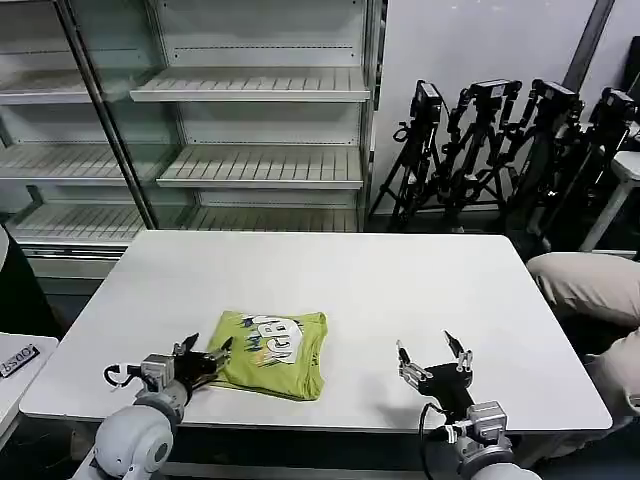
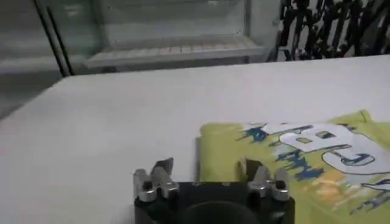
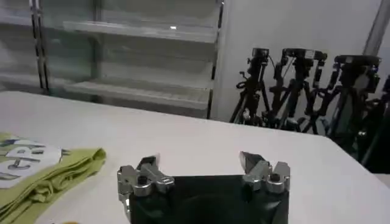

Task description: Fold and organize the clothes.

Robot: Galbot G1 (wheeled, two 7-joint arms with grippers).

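The lime-green shirt is lying folded into a compact packet, printed side up, toward the near-left part of the white table, its longer side running roughly 3 to 9 o'clock across the head view. The left gripper is hovering low at the packet's 9 o'clock edge with its fingers spread apart and nothing between them; in the left wrist view one fingertip is sitting just over the cloth's near corner while the other is hanging over bare tabletop. The right gripper is waiting well apart at the shirt's 3 o'clock, fingers likewise splayed and empty, pointing toward 12 o'clock. The left arm is plainly the nearer one, so any further tidying or shifting of the bundle looks likely to fall to it, with the fabric lying straight ahead of its open jaws. The tabletop is looking smooth, bare and level around the garment. Behind, at 12 o'clock, empty shelving is lining the wall; camera tripods are clustering at 1 o'clock, and a person's beige-trousered knee is showing at 3 o'clock.
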